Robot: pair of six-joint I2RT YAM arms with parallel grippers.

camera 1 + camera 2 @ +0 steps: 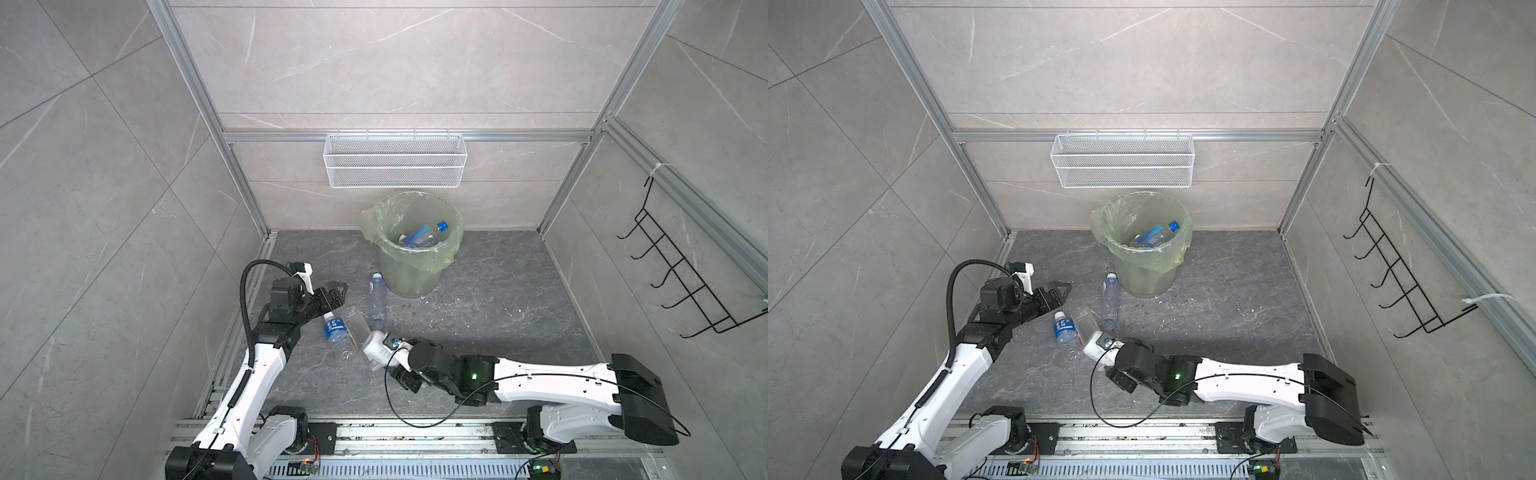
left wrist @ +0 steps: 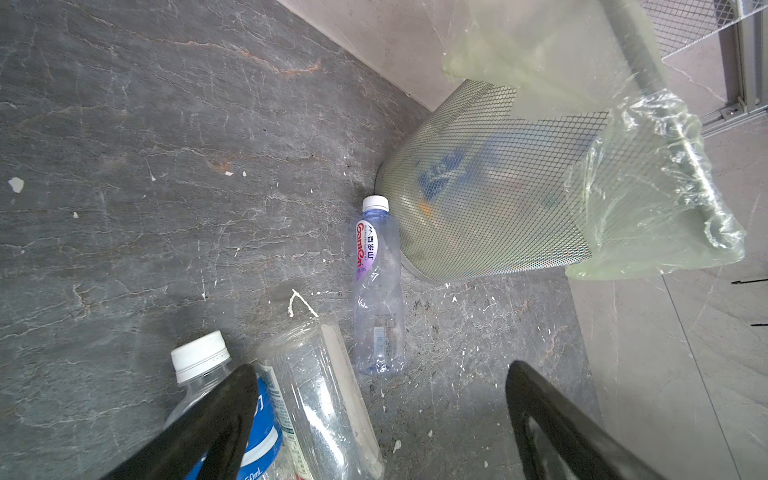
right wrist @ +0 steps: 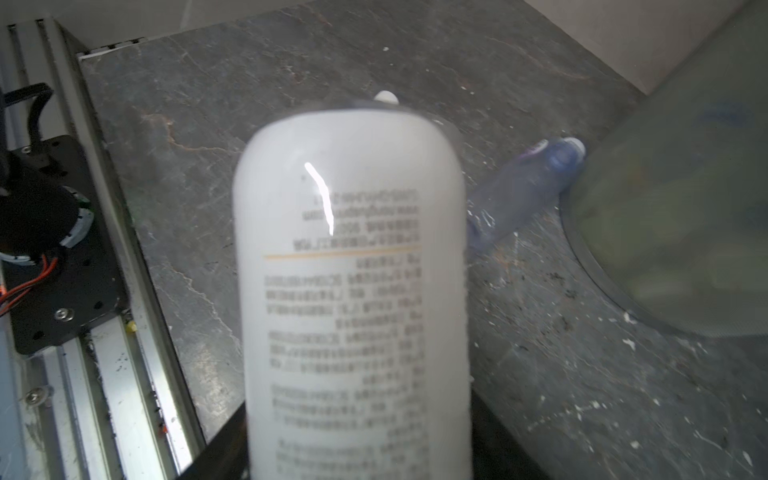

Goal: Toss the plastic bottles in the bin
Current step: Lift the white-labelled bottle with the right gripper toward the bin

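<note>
The bin (image 1: pixel 415 266) (image 1: pixel 1144 270), a round pale green bucket with a green bag, stands at the back wall and holds several plastic bottles, one with a blue cap (image 1: pixel 428 232). My right gripper (image 1: pixel 380 353) (image 3: pixel 357 436) is shut on a white bottle with printed text, held just above the floor. Beside it lie a blue-labelled bottle (image 1: pixel 334 328) (image 2: pixel 199 357) and a violet-tinted bottle (image 1: pixel 377 299) (image 2: pixel 376 291) (image 3: pixel 519 195) near the bin's foot. My left gripper (image 1: pixel 336 291) (image 2: pixel 382 415) hovers open over them, holding nothing.
A white wire basket (image 1: pixel 395 166) hangs on the back wall above the bin. A black hook rack (image 1: pixel 685 270) sits on the right wall. Aluminium rails (image 1: pixel 415 432) run along the front edge. Walls close in the dark stone floor (image 1: pixel 498 299) on three sides.
</note>
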